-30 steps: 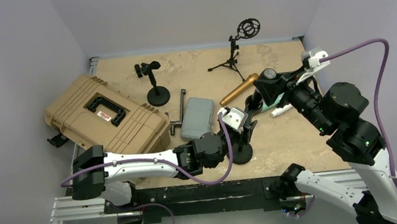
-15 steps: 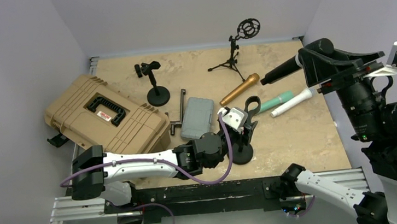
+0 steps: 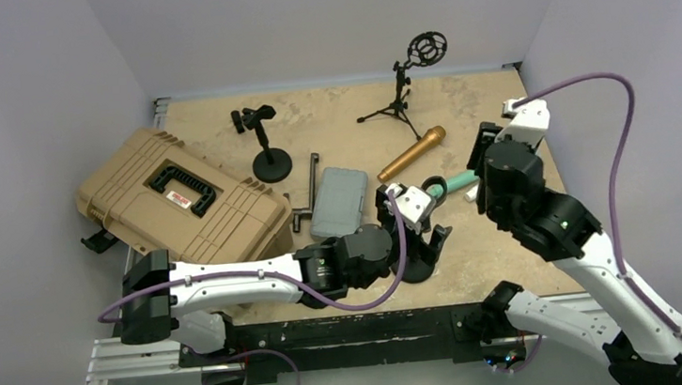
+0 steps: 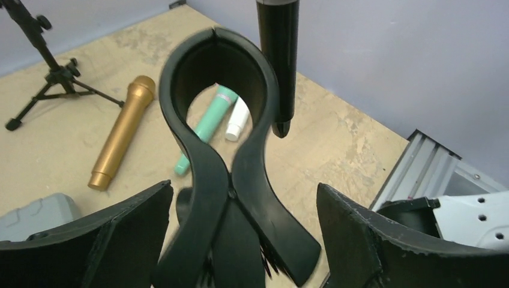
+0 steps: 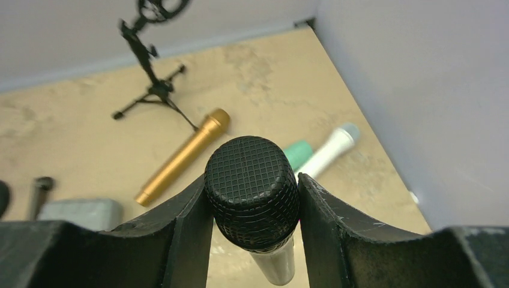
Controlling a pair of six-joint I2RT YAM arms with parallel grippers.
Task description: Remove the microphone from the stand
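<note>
Sandy table (image 3: 330, 118) sits under it all. Black microphone (image 5: 252, 180) hangs just beside the stand (image 4: 207, 174) and its empty ring, its bumpy head squeezed tight by the right claw (image 5: 252, 201). It looks hard and rough, so that grip seems good. The left claw (image 4: 243, 198) sits wide open around the stand.
</note>
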